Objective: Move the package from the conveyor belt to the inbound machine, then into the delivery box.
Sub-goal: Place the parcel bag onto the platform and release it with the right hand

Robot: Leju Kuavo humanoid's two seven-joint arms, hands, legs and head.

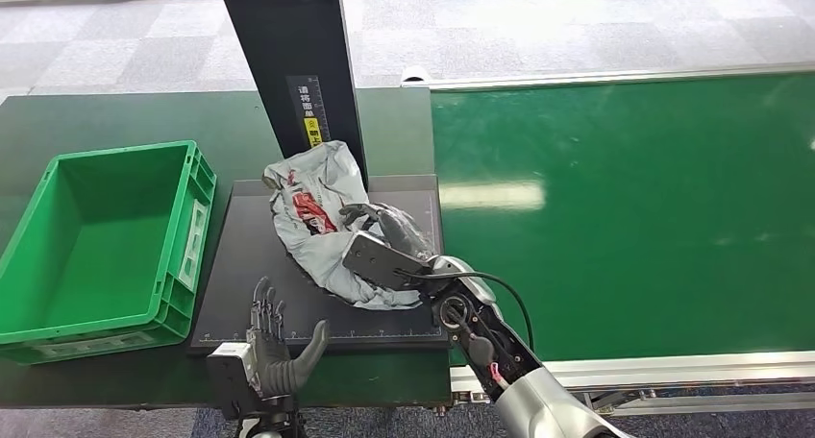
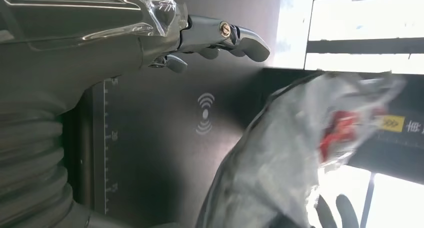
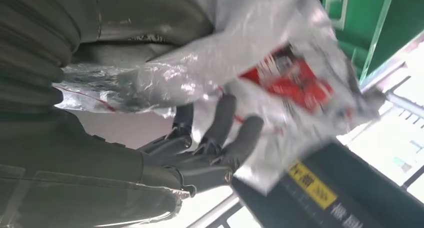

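— Two hands are in play; which one has the package?
— The right hand (image 1: 384, 229). Its fingers (image 3: 220, 130) are spread open against the crumpled grey package (image 1: 322, 217), which is being let down onto the dark plate of the inbound machine (image 1: 250, 294), just in front of the machine's black post (image 1: 298, 63).
— And the left hand (image 1: 274, 347)?
— Spread and holding nothing, hovering at the plate's near edge, apart from the package.
— So which step is this?
— I judge the first leg nearly done: the package is off the conveyor belt (image 1: 625, 207), which lies to the right of the right hand. It is being let down onto the scanner now, so the move to the box is what remains.
— What does that call for?
— A firm hold on the loose plastic, a lift clear of the plate, then a carry leftward past the left hand to the green box (image 1: 58, 265), which stands open beyond it.
— Anything in the way?
— The left hand sits near that path, and the box's near wall has to be cleared. The slack bag may sag or slip.
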